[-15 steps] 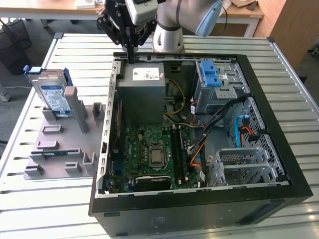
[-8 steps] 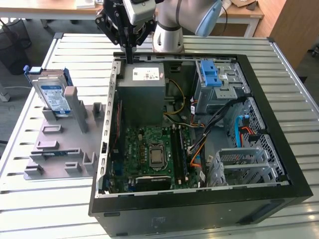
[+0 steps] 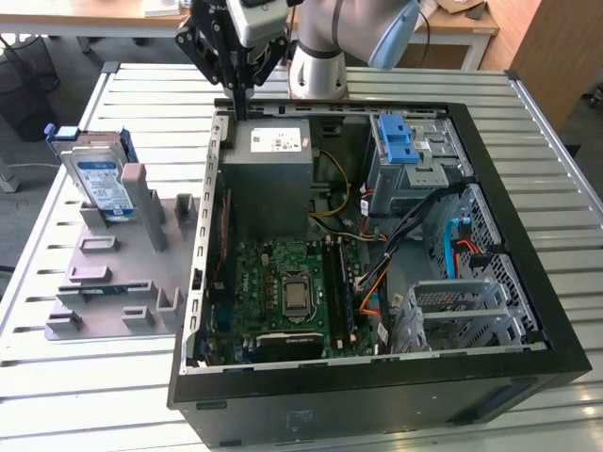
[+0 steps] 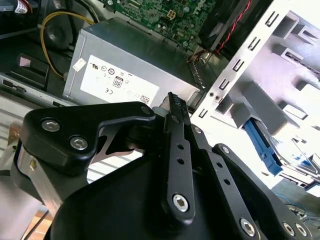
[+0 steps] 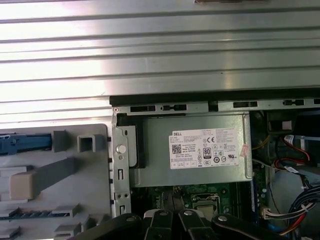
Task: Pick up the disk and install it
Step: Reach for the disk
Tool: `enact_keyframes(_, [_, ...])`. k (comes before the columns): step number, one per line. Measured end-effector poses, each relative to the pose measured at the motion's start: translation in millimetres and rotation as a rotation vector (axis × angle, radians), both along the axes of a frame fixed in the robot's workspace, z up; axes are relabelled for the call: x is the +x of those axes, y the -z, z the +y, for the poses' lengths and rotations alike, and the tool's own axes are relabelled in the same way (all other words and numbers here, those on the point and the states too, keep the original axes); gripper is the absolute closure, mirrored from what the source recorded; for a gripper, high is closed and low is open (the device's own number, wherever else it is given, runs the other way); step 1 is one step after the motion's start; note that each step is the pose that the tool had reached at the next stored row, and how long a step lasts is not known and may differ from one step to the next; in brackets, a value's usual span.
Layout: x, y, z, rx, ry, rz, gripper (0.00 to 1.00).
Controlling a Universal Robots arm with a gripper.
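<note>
We see the end effector (image 3: 243, 105) hanging over the back rim of the open computer case (image 3: 377, 414). Its two fingers are pressed together and there is nothing between them. Just under it sits the grey box (image 3: 273, 160) with the white sticker, and the first wrist view looks down on that grey box (image 5: 200, 150). The disk (image 3: 99, 179) is well apart from the end effector. It is lower down, toward the exterior view's left, out on the counter (image 3: 75, 405). It stands on its edge in a slot of the grey holder (image 3: 113, 273). We think it stands that way so fingers can come from above and pinch its two flat sides. The case lies on its side with the lid off, and we guess that is so the arm can reach in from the top. The disk is not picked up yet, so the job looks to be only at its start.
</note>
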State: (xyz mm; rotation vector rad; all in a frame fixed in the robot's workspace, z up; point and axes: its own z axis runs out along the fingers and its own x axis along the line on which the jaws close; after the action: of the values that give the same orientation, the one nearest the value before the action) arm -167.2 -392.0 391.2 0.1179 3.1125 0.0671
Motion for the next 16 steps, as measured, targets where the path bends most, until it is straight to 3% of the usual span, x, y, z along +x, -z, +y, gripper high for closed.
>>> enact_keyframes(10, [-8.2, 0.9, 5.6, 0.0, 0.0, 0.0, 0.9])
enact_keyframes(16, [-13.8, 1.3, 6.9, 0.0, 0.0, 0.0, 0.9])
